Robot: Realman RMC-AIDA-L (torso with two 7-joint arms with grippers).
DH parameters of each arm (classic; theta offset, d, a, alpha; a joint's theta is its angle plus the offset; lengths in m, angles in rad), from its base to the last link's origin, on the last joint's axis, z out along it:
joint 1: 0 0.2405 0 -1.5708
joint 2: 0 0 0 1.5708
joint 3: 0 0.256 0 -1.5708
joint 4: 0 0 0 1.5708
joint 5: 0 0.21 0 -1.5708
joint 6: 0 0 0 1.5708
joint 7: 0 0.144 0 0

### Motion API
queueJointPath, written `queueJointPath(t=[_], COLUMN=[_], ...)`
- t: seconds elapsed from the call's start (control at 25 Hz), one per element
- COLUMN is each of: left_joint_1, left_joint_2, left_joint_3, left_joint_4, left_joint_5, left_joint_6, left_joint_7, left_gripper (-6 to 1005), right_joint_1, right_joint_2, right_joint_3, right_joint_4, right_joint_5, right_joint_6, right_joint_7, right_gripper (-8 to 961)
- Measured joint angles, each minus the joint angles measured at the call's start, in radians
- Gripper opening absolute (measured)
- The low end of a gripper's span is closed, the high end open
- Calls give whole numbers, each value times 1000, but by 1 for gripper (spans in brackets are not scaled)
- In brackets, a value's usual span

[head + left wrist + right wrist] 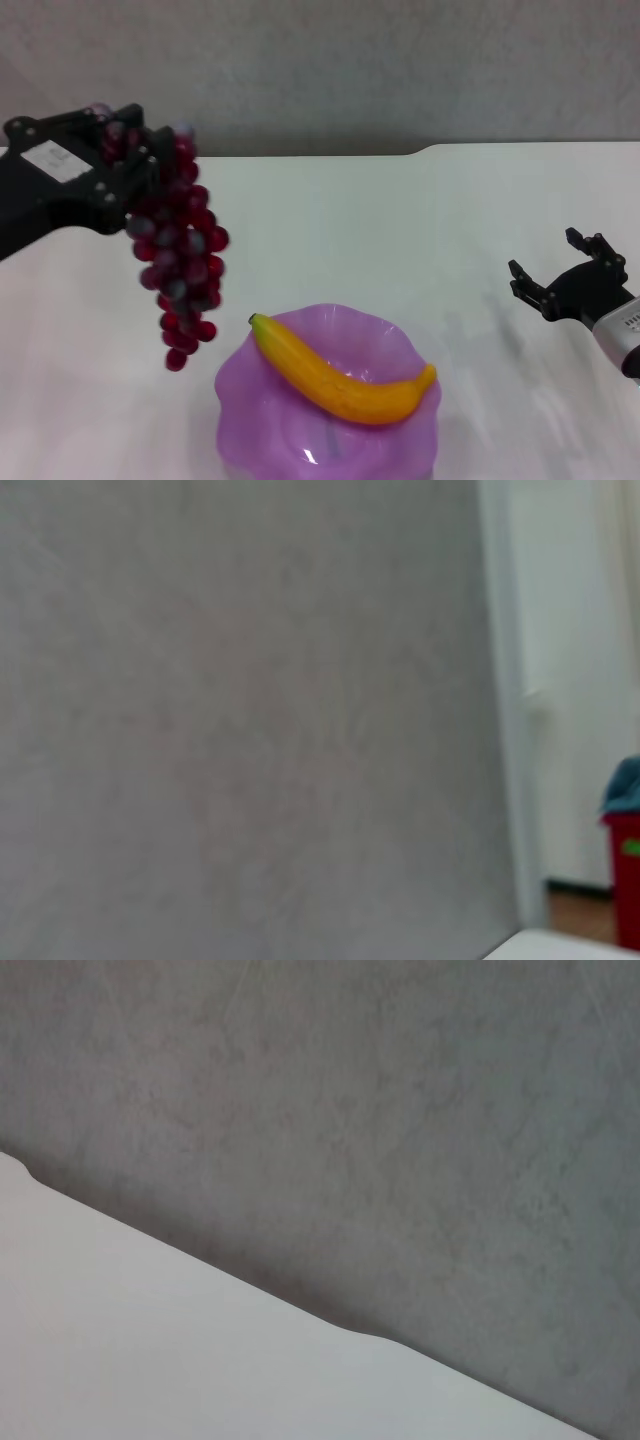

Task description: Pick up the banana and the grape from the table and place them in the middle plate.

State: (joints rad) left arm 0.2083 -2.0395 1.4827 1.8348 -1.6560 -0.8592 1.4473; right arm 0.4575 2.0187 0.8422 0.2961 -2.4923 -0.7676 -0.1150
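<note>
My left gripper (135,165) clamps the grape (180,250), hanging lengthwise; the middle plate (400,345) lies toward five o'clock. Right gripper (565,275) idles, fingers spread.

Banana (345,378) in middle plate (260,420); grape (178,250) apparently above-left.

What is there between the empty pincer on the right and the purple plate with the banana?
Nothing: in the head view only bare white table separates the right pincer, open and empty, from the middle plate holding the banana.
</note>
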Motion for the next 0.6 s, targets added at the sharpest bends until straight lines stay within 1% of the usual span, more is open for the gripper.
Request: queueJointPath(t=[0.2, 0.32, 0.44, 0.48, 0.56, 0.6], left_joint_1=[-12, -25, -35, -39, -53, -69], left_joint_2=[2, 0, -2, -2, -2, -2], left_joint_3=[4, 55, 127, 138, 165, 180], left_joint_4=[-3, -25, -80, -97, -150, -203], left_joint_5=[-103, -122, -169, -189, -243, -295], left_joint_6=[-79, -82, -63, -60, -57, -60], left_joint_7=[26, 99, 203, 225, 276, 311], left_gripper=[289, 288, 287, 287, 286, 286], right_joint_1=[2, 4, 5, 6, 6, 6], right_joint_2=[0, 0, 0, 0, 0, 0], right_joint_3=[1, 0, 0, 0, 0, 0], right_joint_4=[0, 2, 4, 5, 5, 5], right_joint_5=[1, 1, 1, 1, 1, 1], right_joint_6=[10, 10, 10, 10, 10, 10], right_joint_7=[0, 0, 0, 0, 0, 0], right_gripper=[878, 878, 878, 878, 878, 878])
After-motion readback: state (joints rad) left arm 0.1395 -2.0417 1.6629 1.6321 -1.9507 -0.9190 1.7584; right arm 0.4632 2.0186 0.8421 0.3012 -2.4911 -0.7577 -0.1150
